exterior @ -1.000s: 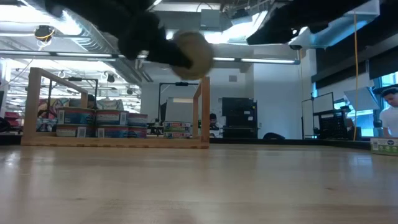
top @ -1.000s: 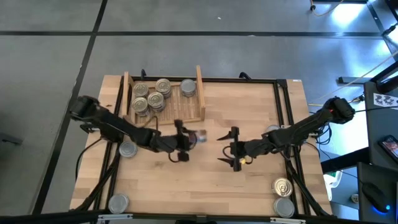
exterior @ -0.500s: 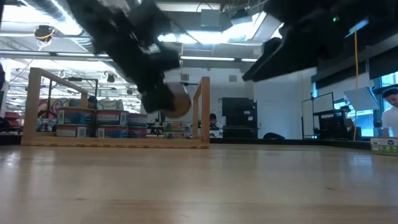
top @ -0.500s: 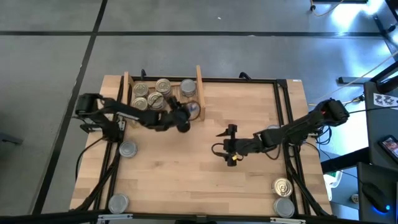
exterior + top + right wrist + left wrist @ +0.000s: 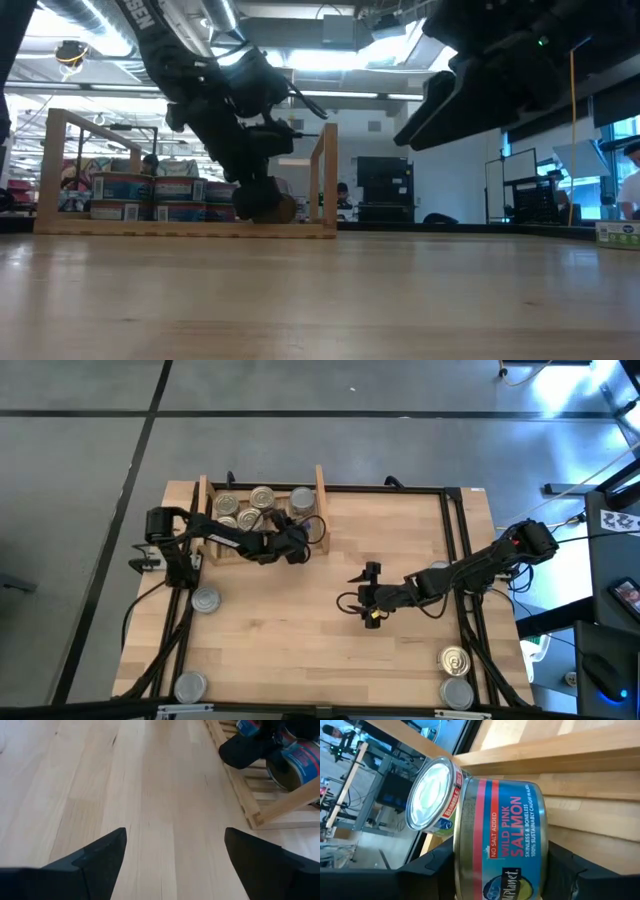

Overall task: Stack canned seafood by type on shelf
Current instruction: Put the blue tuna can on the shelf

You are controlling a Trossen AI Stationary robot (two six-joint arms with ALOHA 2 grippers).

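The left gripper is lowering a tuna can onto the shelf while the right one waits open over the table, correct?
Not tuna: in the left wrist view the can in the left gripper reads "Wild Pink Salmon". The rest holds: it is at the shelf, and the right gripper waits open over the table.

Pale wood table [image 5: 330,650], slatted shelf [image 5: 322,500] at its far-left corner.
Shelf sits flat on the table, two upright side boards; cans [image 5: 262,498] packed on its left and middle slats (some stacked two high, low view). Loose grey-top cans lie on the table: one near left edge [image 5: 205,599], one at front-left corner [image 5: 190,685]. Front-right corner has a golden pull-tab can [image 5: 454,660] just beside a grey one [image 5: 456,693].
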